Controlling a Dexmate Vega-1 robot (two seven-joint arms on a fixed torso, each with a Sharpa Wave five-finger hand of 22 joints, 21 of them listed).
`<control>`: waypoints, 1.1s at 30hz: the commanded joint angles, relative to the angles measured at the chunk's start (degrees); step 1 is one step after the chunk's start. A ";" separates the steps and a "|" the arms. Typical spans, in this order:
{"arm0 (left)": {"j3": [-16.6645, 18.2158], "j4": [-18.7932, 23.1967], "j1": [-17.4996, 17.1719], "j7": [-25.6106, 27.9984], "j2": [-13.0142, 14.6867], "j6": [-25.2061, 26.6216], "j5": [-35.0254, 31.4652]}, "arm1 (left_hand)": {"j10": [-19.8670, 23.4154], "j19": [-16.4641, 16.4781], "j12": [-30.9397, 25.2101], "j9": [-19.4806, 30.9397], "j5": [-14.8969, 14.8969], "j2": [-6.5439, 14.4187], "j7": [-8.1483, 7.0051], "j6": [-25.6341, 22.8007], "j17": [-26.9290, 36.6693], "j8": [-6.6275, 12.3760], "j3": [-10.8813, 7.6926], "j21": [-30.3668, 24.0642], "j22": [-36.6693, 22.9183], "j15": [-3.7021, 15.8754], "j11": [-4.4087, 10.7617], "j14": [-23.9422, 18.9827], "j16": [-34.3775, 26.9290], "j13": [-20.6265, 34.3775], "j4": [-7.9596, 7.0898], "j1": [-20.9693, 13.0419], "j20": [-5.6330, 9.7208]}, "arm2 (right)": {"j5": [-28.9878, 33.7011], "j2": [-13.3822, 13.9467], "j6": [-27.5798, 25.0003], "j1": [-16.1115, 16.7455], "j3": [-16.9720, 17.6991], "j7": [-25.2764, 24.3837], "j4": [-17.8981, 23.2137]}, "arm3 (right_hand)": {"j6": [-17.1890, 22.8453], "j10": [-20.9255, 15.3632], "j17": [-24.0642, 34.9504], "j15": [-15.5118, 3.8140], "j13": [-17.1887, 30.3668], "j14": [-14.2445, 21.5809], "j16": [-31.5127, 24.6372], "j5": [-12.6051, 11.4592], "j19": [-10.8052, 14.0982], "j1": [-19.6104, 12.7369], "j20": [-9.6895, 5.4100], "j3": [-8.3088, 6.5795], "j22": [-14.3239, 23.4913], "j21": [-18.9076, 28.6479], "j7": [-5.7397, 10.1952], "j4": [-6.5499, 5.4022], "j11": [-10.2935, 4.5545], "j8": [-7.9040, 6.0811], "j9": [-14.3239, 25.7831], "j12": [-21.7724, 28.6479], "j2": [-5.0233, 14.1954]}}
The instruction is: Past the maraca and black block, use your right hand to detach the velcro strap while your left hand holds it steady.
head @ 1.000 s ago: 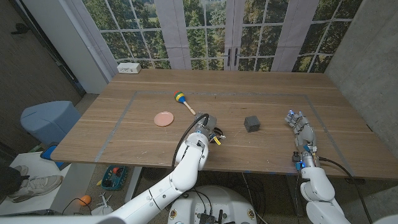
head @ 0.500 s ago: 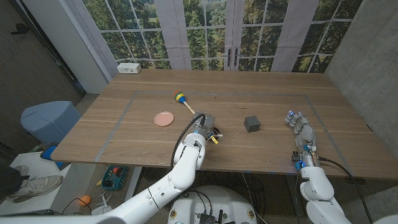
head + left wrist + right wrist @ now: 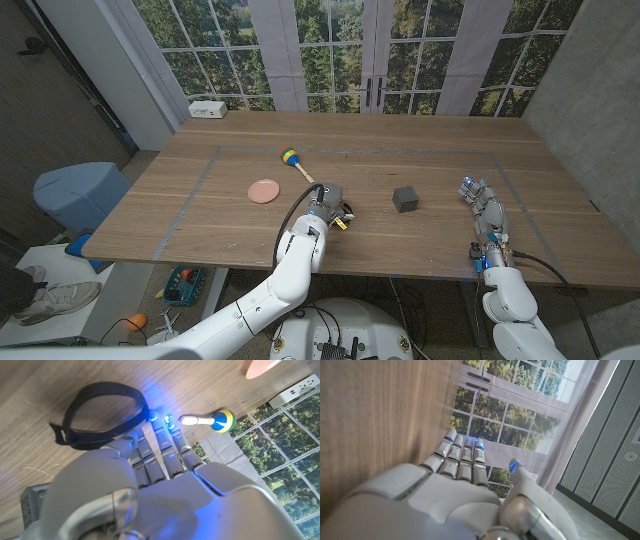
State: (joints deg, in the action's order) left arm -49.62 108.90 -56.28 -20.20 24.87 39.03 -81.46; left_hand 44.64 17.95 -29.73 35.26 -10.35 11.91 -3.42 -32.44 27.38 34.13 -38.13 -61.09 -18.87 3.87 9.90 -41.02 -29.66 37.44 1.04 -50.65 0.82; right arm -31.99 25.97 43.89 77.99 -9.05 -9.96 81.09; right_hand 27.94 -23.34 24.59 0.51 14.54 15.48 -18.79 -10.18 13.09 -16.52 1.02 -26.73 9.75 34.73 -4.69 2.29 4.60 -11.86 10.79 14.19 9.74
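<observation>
The black velcro strap [image 3: 100, 415] lies as a closed loop on the wood, its loose end sticking out to one side. My left hand [image 3: 325, 205] is at the table's middle, and in the left wrist view its fingers grip the loop's edge. The maraca [image 3: 293, 160], also seen as the maraca [image 3: 212, 420] from the wrist, lies beyond the hand. The black block [image 3: 404, 198] stands to its right. My right hand [image 3: 482, 205] is far right near the tape line, fingers straight and close together, holding nothing.
A pink disc [image 3: 264, 190] lies left of my left hand. A white power strip [image 3: 207, 108] sits at the far left corner. Grey tape [image 3: 215, 160] marks a rectangle on the table. The tape's right side runs close beside my right hand.
My left hand has slid a little farther away from me, toward the maraca. The right hand has not moved.
</observation>
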 commanded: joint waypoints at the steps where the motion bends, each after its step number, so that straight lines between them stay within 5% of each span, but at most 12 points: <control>1: -0.47 1.53 0.20 7.72 1.35 1.70 4.63 | 6.26 0.73 -2.98 5.02 -0.68 -0.22 1.50 2.49 2.37 3.44 -0.62 -4.83 -1.59 9.27 2.22 -3.41 -0.57 3.44 -0.54 1.04 0.43 | 0.51 0.11 0.41 0.26 0.26 -0.28 0.44 | 0.21 -0.55 0.15 0.40 0.11 0.32 -0.14 0.11 0.64 0.33 0.03 -0.01 0.21 -0.20 -0.10 -0.06 0.20 -0.02 0.31 0.41 0.13; 5: -0.36 3.96 0.71 5.34 2.64 1.72 5.98 | 4.12 -0.93 -3.16 6.69 -0.61 -0.35 1.05 2.25 3.44 5.16 -1.47 -6.76 -1.93 8.73 1.63 -1.89 0.88 5.61 -0.08 1.20 0.69 | 0.47 -0.04 0.42 0.43 0.41 -0.61 0.76 | 0.22 -0.51 0.17 0.27 0.16 0.34 -0.16 0.11 0.68 0.36 0.01 0.00 0.21 -0.28 -0.08 -0.05 0.11 0.00 0.32 0.39 0.13; 6: -0.53 4.61 1.03 3.88 2.96 1.92 5.60 | 1.19 -3.13 -0.61 5.81 -0.30 -0.42 1.27 2.18 3.74 5.10 -1.46 -7.61 -1.72 8.52 1.29 1.10 2.99 4.15 -2.00 3.72 0.03 | 0.45 -0.04 0.28 0.48 0.44 -0.71 0.90 | 0.21 -0.49 0.17 0.27 0.16 0.34 -0.16 0.11 0.69 0.37 0.01 0.00 0.21 -0.29 -0.07 -0.05 0.11 0.00 0.32 0.38 0.13; 7: -0.56 5.25 1.27 2.56 3.19 2.09 5.46 | 0.20 -4.38 1.53 4.09 -0.19 -0.78 1.61 2.83 4.25 4.05 -1.00 -8.15 -0.86 8.25 0.54 2.89 4.44 2.15 -5.97 8.41 0.00 | 0.48 0.02 0.32 0.48 0.44 -0.61 0.88 | 0.23 -0.46 0.17 0.26 0.17 0.35 -0.17 0.11 0.68 0.37 0.02 0.00 0.21 -0.32 -0.09 -0.05 0.10 0.00 0.32 0.37 0.13; 9: 0.17 6.44 0.93 3.01 3.69 1.80 6.94 | -1.58 -5.84 3.91 1.19 -0.33 -1.86 2.72 2.27 4.23 2.45 -0.49 -8.21 0.45 7.13 -1.01 4.14 5.97 0.29 -9.14 13.99 -0.43 | 0.81 0.05 0.01 0.59 0.49 -1.02 1.18 | 0.23 -0.48 0.17 0.31 0.19 0.33 -0.17 0.10 0.70 0.38 0.01 -0.01 0.22 -0.33 -0.10 -0.06 0.13 0.01 0.32 0.37 0.14; 11: 0.81 7.11 0.31 5.45 4.19 1.43 8.14 | -3.08 -6.53 5.53 -0.59 -0.47 -1.79 3.76 2.76 3.81 1.09 -0.82 -8.35 1.11 6.37 -2.33 5.40 7.08 -0.70 -9.76 16.48 -0.84 | 0.86 0.01 -0.03 0.61 0.48 -1.08 1.24 | 0.22 -0.47 0.18 0.29 0.22 0.35 -0.19 0.10 0.73 0.40 0.00 -0.01 0.22 -0.39 -0.07 -0.07 0.09 0.03 0.32 0.37 0.16; 16: 1.90 8.88 -0.73 8.71 5.25 0.87 10.52 | -3.15 -7.02 6.68 -2.40 -0.30 -2.54 3.67 2.39 2.77 0.07 -0.76 -8.51 1.80 5.79 -2.71 5.96 8.18 -1.70 -9.90 19.22 -0.94 | 1.46 -0.11 -0.29 0.61 0.42 -1.61 1.63 | 0.16 -0.47 0.20 0.35 0.27 0.48 -0.25 0.10 0.77 0.43 0.02 -0.02 0.22 -0.46 -0.10 -0.07 0.09 0.07 0.32 0.36 0.18; 19: 2.24 10.50 -0.92 8.90 6.52 -0.03 11.55 | -2.65 -6.88 7.16 -3.48 -0.01 -4.31 3.60 1.74 2.11 -0.34 -0.65 -8.72 2.25 5.77 -2.72 5.68 8.64 -2.33 -8.88 20.45 -0.62 | 2.09 -0.25 -0.44 0.74 0.43 -2.24 2.13 | 0.17 -0.26 0.23 0.32 0.31 0.48 -0.28 0.10 0.80 0.45 0.00 -0.02 0.23 -0.54 -0.07 -0.07 0.16 0.08 0.32 0.27 0.17; 25: 2.59 13.82 -0.70 5.82 9.62 -1.55 11.28 | -1.18 -6.37 8.85 -7.19 0.58 -15.11 2.79 -1.43 0.23 -1.11 2.20 -9.36 4.02 6.14 -2.08 4.71 9.75 -4.33 -2.32 22.99 0.06 | 3.52 -0.80 -0.56 0.73 0.25 -3.51 2.87 | 0.14 -0.31 0.25 0.23 0.39 0.46 -0.31 0.09 0.80 0.47 0.02 -0.04 0.23 -0.69 -0.01 -0.05 0.10 0.12 0.32 0.28 0.18; 28: 2.26 14.68 -0.12 1.83 10.42 -1.53 9.38 | -1.08 -6.55 9.13 -8.13 0.50 -17.13 2.31 -2.45 0.27 -1.20 2.81 -9.42 4.47 6.09 -2.00 4.84 9.67 -4.45 0.28 21.96 -0.36 | 3.75 -1.25 -0.45 0.80 0.23 -4.03 3.16 | 0.09 -0.20 0.29 0.18 0.43 0.49 -0.35 0.09 0.83 0.49 0.02 -0.05 0.24 -0.76 0.01 -0.04 -0.01 0.15 0.32 0.23 0.19; 30: 1.71 14.77 0.18 -0.52 10.53 -1.17 6.61 | -0.62 -6.48 9.64 -9.36 0.28 -18.48 2.11 -3.21 0.75 -1.52 3.32 -9.62 5.03 6.03 -1.46 5.26 9.25 -4.98 3.86 19.56 -0.33 | 4.14 -1.61 -0.06 0.75 0.19 -4.32 3.02 | 0.01 -0.20 0.30 0.23 0.45 0.47 -0.35 0.09 0.85 0.50 0.00 -0.05 0.24 -0.79 0.04 -0.04 0.03 0.18 0.32 0.23 0.19; 33: 1.20 14.39 0.38 -3.48 10.10 -0.77 2.40 | -0.77 -7.01 10.31 -10.27 0.06 -18.67 1.30 -3.54 1.13 -1.85 3.46 -9.63 5.40 6.53 -0.71 5.90 9.06 -5.57 6.21 17.53 -0.61 | 4.50 -2.20 0.71 0.71 0.10 -4.55 2.73 | 0.01 -0.23 0.30 0.33 0.47 0.52 -0.37 0.09 0.86 0.51 0.03 -0.05 0.24 -0.83 0.08 -0.04 0.06 0.19 0.32 0.24 0.19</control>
State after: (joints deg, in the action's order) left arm -47.61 120.51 -56.76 -15.95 32.76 38.41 -71.96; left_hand 43.71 11.26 -19.87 25.59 -10.13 -6.66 -1.66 -35.47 28.04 32.60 -34.74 -70.36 -13.65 3.38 8.80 -35.68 -20.19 32.18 5.28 -31.14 0.50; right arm -29.19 25.27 43.57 78.65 -8.70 -12.89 83.54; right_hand 27.93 -23.33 24.58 0.72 14.80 15.67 -18.79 -10.18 13.82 -16.52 0.93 -26.73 9.74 34.11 -4.70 2.29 4.60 -11.86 10.78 14.19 9.74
